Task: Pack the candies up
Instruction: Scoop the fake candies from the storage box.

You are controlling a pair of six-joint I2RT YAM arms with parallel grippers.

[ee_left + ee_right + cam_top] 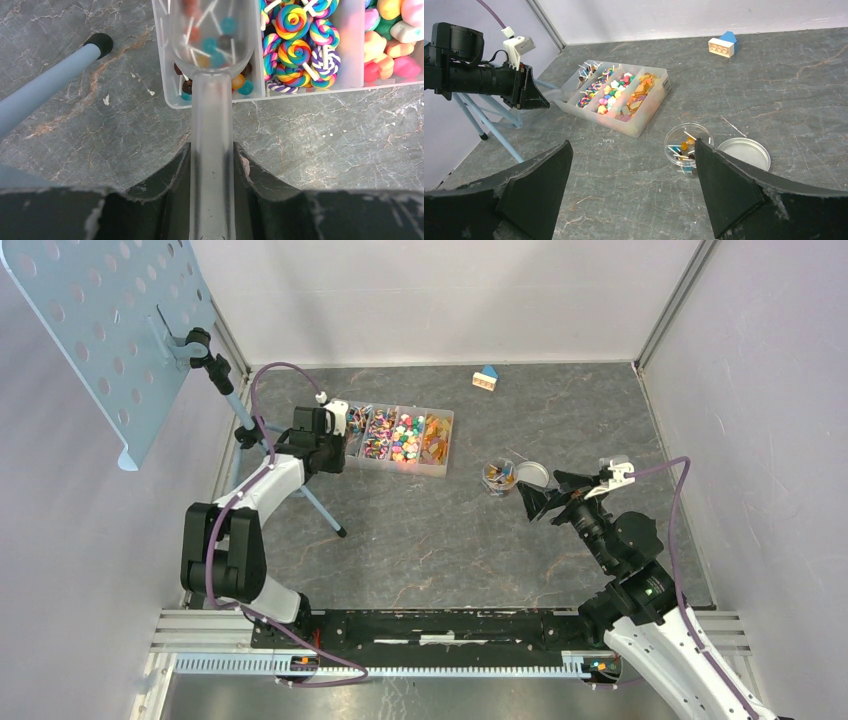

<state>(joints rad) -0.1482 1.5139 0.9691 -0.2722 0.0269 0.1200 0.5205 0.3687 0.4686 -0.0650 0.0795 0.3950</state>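
The candies (405, 435) fill a clear divided box (400, 469) at the back left. My left gripper (212, 150) is shut on the handle of a clear plastic scoop (212, 100). The scoop's bowl rests in the box's end compartment among small ball lollipops (216, 45). Swirl lollipops (295, 50) fill the compartment beside it. A small clear jar (671, 150) holding a few lollipops stands mid-table, its metal lid (744, 152) lying beside it. My right gripper (631, 150) is open and empty, raised high above the table.
A blue tripod leg (50, 85) slants across the table left of the box and carries a perforated panel (100, 320). A blue-roofed toy house (486, 378) sits near the back wall. Pale walls close the table on three sides.
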